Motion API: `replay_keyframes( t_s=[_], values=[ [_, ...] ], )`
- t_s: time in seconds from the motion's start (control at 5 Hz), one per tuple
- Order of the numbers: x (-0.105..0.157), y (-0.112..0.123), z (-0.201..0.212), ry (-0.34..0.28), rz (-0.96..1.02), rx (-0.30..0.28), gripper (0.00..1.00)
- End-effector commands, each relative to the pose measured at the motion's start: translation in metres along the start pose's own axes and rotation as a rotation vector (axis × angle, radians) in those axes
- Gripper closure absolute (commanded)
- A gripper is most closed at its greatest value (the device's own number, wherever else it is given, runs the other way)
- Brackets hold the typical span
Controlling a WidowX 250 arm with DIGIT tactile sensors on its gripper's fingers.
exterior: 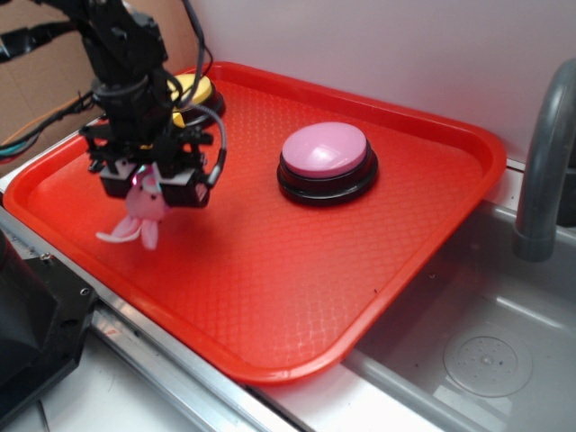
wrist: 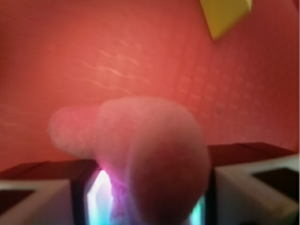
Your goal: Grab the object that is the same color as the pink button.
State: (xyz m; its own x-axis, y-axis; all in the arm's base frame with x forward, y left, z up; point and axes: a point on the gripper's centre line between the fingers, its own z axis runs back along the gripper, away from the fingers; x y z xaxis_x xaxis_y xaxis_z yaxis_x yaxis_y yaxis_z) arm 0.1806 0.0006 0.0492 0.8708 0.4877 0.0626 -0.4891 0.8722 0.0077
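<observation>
the tool is clamped on the pink toy, which hangs above the red tray, well left of the pink button. the grab step looks complete; next calls for holding the grip steady, without slipping.

Count: 2 buttons, 1 pink and 1 yellow; 1 plush toy between the fingers; 1 yellow block; 1 tray.
</observation>
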Motion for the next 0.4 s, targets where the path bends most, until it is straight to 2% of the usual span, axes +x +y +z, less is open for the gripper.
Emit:
replay_keyframes(
  t_s=[0.0,0.2],
  values=[
    [-0.006,-0.035,0.074,-0.069,-0.312,-0.070,1.00],
    [-0.017,-0.041,0.104,-0.072,-0.393,-0.088,1.00]
  ],
)
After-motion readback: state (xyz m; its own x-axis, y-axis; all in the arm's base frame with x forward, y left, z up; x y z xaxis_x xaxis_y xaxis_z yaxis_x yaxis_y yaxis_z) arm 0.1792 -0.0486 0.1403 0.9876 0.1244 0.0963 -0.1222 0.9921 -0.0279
